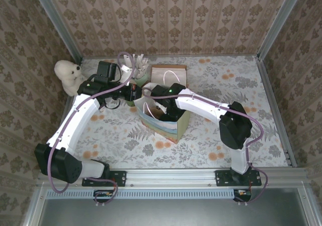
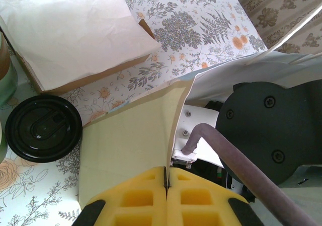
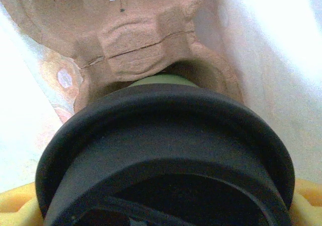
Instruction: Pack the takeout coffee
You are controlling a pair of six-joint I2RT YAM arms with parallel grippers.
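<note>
Two containers sit mid-tabletop: an open paper bag (image 1: 171, 129) and a shallow cardboard box behind it. There are two black-lidded cups, the takeout coffee (image 3: 166, 135) and a spare cup (image 2: 43, 128). One plush bear (image 1: 68, 75) occupies the far left corner, and one stick holder (image 1: 138, 67) stands near the far edge.

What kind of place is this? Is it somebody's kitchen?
Probably not: it looks like a robot test booth dressed up like a home. The left arm and right arm are bolted to a metal rail, wallpapered walls box in one small flowery table, and a toy bear sits in the corner.
</note>
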